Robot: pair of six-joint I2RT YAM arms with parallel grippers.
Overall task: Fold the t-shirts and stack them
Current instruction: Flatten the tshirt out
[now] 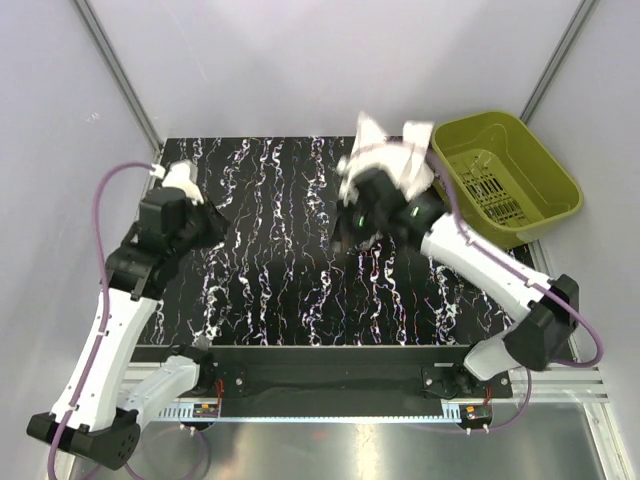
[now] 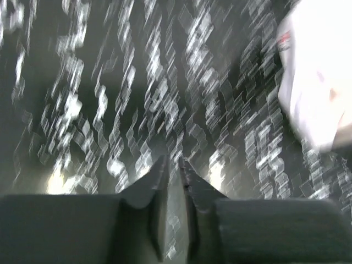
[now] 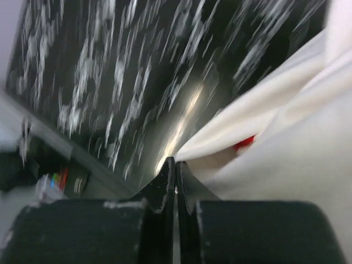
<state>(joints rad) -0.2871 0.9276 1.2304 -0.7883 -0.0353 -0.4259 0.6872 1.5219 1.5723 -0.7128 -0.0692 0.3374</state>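
One off-white t-shirt hangs bunched in the air over the table's far right, next to the basket. My right gripper is just under it and shut on its edge. In the right wrist view the jaws are pressed together, and the pale cloth with a small red patch runs off from their tips. My left gripper hovers over the table's left side, well apart from the shirt. Its fingers stand a narrow gap apart with only table showing between them. The shirt appears as a blurred white shape at that view's upper right.
An olive-green plastic basket stands at the back right, beside the black table with white marbling. Grey walls enclose the left, back and right sides. Both wrist views are motion-blurred.
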